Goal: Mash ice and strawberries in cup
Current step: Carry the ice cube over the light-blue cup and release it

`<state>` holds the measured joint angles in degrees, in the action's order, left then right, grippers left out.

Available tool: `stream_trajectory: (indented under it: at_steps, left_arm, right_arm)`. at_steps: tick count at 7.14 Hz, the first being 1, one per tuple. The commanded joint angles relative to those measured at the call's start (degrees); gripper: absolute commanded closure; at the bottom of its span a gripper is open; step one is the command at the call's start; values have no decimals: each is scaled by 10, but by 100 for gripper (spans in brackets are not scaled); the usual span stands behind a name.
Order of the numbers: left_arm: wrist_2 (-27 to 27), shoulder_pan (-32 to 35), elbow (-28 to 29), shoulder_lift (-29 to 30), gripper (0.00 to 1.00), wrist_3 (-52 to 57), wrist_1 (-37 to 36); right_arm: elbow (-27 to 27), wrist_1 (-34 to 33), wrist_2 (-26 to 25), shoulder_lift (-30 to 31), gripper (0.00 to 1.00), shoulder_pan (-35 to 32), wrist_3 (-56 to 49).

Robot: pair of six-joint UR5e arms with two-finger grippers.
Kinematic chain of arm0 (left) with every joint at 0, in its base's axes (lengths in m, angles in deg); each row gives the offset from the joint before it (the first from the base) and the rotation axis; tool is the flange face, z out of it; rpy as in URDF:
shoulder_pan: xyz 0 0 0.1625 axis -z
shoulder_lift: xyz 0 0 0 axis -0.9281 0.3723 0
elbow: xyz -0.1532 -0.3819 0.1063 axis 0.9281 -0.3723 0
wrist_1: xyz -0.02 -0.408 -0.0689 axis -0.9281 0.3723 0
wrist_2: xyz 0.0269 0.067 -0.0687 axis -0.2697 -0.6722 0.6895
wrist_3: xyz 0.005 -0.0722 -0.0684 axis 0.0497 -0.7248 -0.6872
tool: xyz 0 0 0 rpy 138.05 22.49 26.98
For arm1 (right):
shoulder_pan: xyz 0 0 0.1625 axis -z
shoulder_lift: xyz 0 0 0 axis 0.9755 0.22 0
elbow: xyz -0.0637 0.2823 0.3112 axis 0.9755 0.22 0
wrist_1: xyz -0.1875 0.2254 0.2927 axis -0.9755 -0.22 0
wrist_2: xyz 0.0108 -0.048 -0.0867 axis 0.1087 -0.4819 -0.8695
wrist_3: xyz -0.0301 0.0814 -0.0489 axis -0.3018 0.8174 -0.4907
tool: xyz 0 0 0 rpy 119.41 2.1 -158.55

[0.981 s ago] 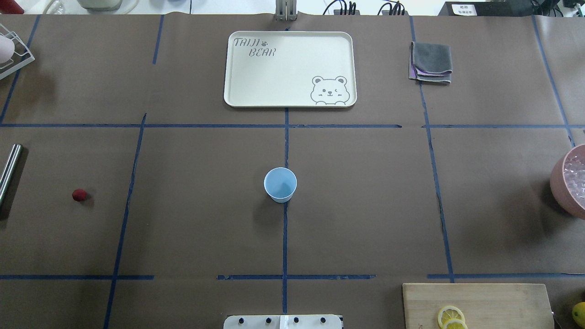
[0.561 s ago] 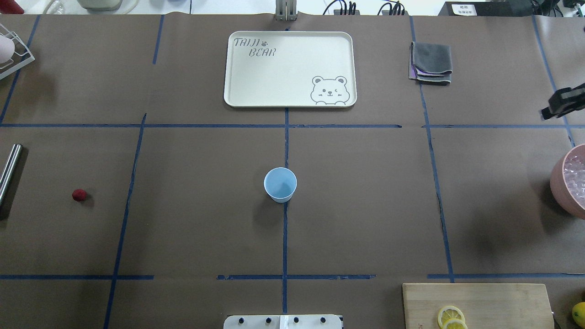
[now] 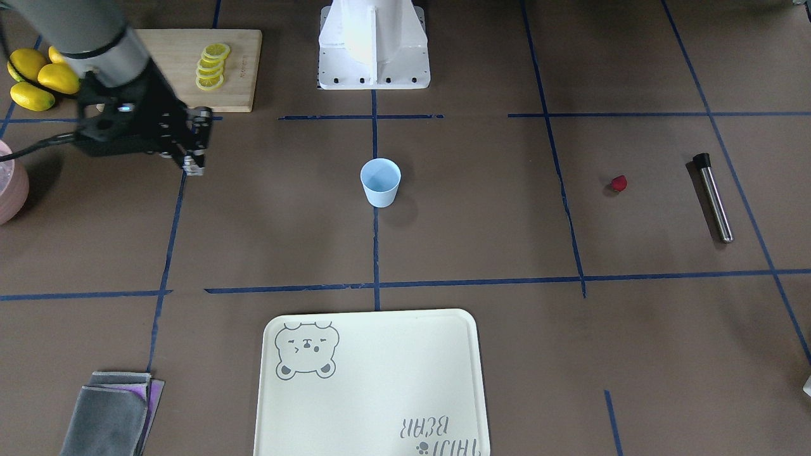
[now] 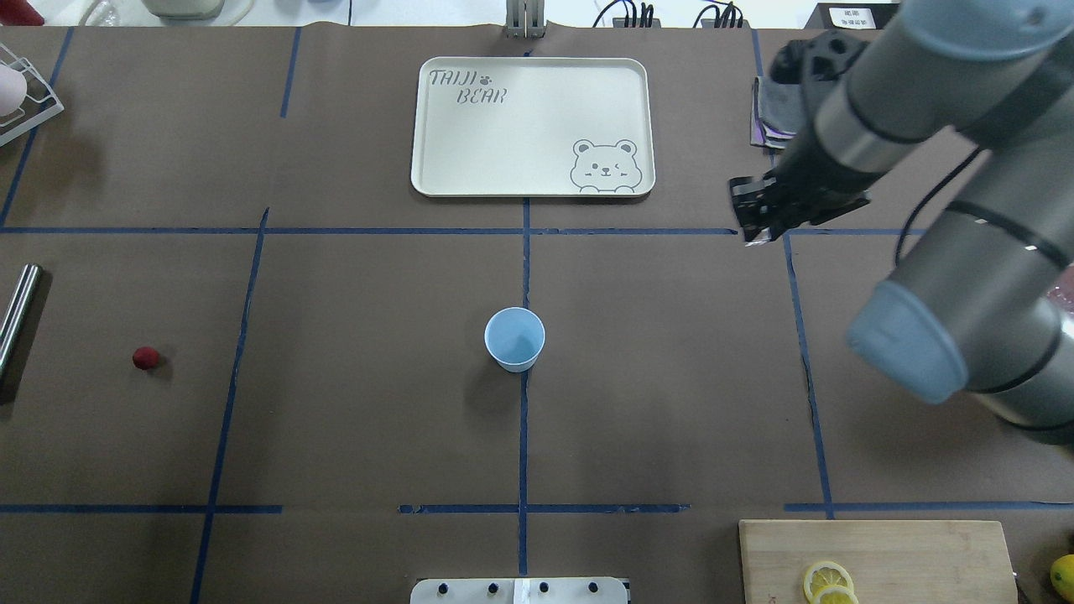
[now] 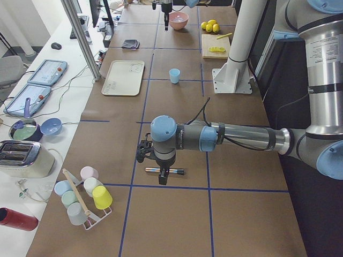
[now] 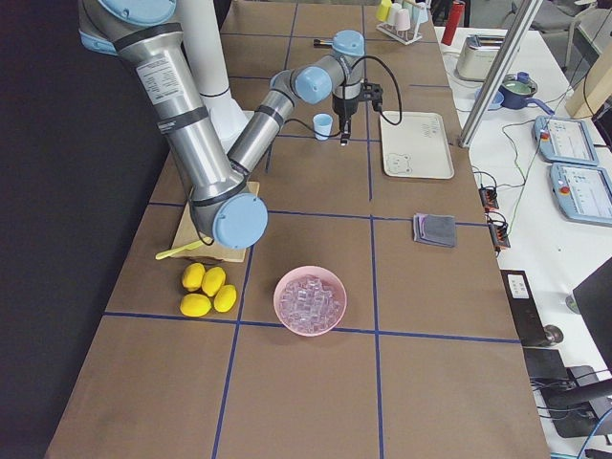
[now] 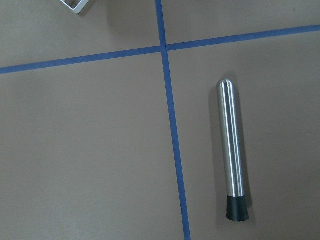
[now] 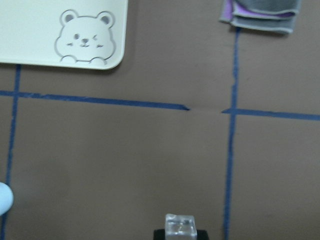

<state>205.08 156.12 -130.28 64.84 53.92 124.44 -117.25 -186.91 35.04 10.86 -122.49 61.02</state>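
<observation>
Brown paper crossed with blue tape lines covers the tabletop (image 4: pixel 336 419). Above it hangs the right hand (image 4: pixel 755 235), clear of the surface, its fingers pinching one small clear ice cube (image 8: pixel 180 225). It sits over bare paper near a tape crossing, on the robot's side of the gap between the cream bear-printed plastic tray (image 4: pixel 470 151) and the folded grey-and-purple cloth (image 8: pixel 262 12).

Well apart from that hand, the small light blue plastic cup (image 4: pixel 514 338) stands upright on a tape line at the tabletop's middle. More whitish ice chunks (image 6: pixel 311 298) fill the round pink bowl (image 6: pixel 311 331) at the robot's right end. Near it are four whole yellow lemons (image 6: pixel 210 290) and the pale wooden cutting board (image 4: pixel 906 549) carrying lemon slices (image 4: pixel 828 581).

Only the side view shows the left hand (image 5: pixel 162 178), which hovers over the steel rod with a black rubber tip (image 7: pixel 232 150). Whether its fingers are spread or pressed together cannot be told. Near that rod, the small dark-red strawberry piece (image 4: pixel 146 358) lies alone on the paper, well apart from the cup.
</observation>
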Motion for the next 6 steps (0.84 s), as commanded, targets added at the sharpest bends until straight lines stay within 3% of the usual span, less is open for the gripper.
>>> stream_trajectory:
  at_steps: [1, 3, 5, 6]
  left_arm:
    - [0, 0, 0, 0, 0, 0, 0]
    - [0, -1, 0, 0, 0, 1, 0]
    - [0, -1, 0, 0, 0, 1, 1]
    - [0, -1, 0, 1, 0, 1, 1]
  right_arm:
    - [94, -13, -70, -136, 99, 108, 133]
    - [138, -6, -126, -166, 98, 167, 180]
    - [226, 70, -132, -194, 98, 176, 208]
    - [234, 76, -132, -193, 98, 179, 209]
